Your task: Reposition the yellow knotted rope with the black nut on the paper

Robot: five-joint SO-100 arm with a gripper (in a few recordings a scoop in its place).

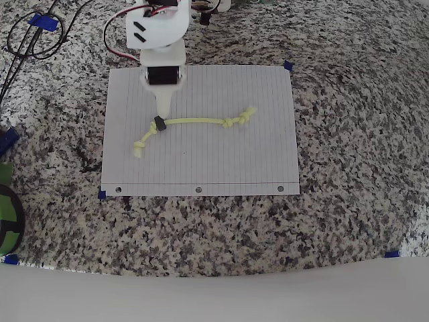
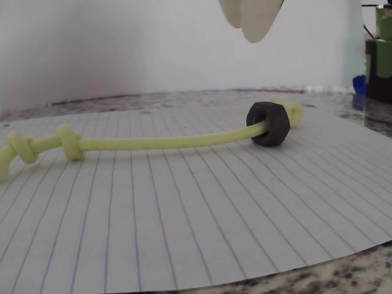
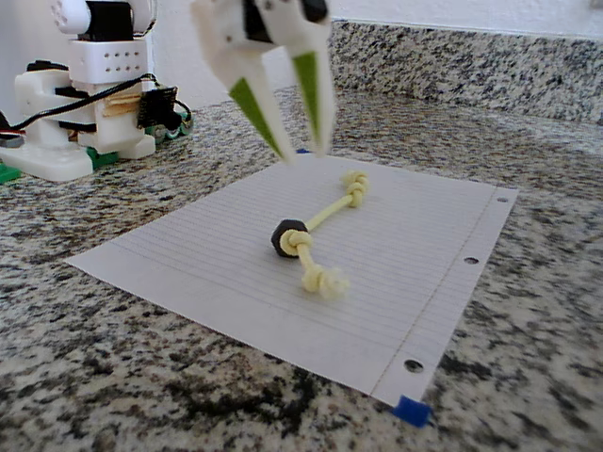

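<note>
My fingers point(image 3: 303, 151) hang parted above the paper point(image 3: 198, 254), gripping nothing, their tips clear of the sheet in the fixed view. From overhead they point(image 1: 163, 107) point down just above the black nut point(image 1: 159, 124), apart from it. In the wrist view my fingertips point(image 2: 254, 21) show at the top edge, well above the nut point(image 2: 269, 124).

The yellow knotted rope point(image 1: 194, 121) lies across the middle of the paper point(image 1: 201, 168), which sits flat on the speckled granite bench point(image 1: 348, 154). The nut is threaded on the rope near its left end in the overhead view, standing on edge with the cord passing through its hole. Beyond the nut there is a knot and a frayed end point(image 1: 139, 149); the other end carries a cluster of knots point(image 1: 241, 118). The three punched holes run along the sheet's lower edge overhead. Small blue tape pieces point(image 3: 412, 411) mark the paper's corners.
</note>
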